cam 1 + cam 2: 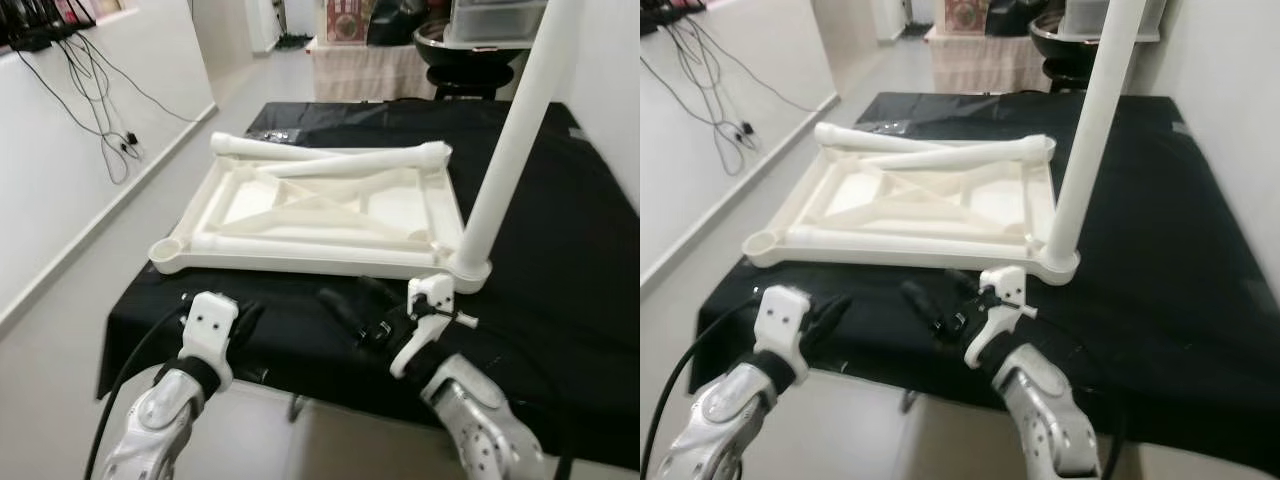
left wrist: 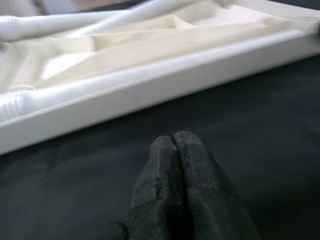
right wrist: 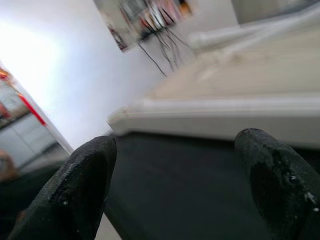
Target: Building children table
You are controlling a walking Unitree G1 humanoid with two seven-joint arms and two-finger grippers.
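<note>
On the black cloth [image 1: 560,250], left end effector [image 2: 174,145] pressed together, right end effector [image 3: 175,165] spread, before the tabletop [image 1: 320,205].

head pair: above, forward-down | wrists: low, close | shared: tabletop [image 1: 300,262]

Tabletop [image 1: 300,262] lies upturned mid-frame on the desk [image 1: 560,260]; one leg [image 1: 515,140] stands at its lower-right corner, loose legs [image 1: 330,158] across its upper edge.
</note>
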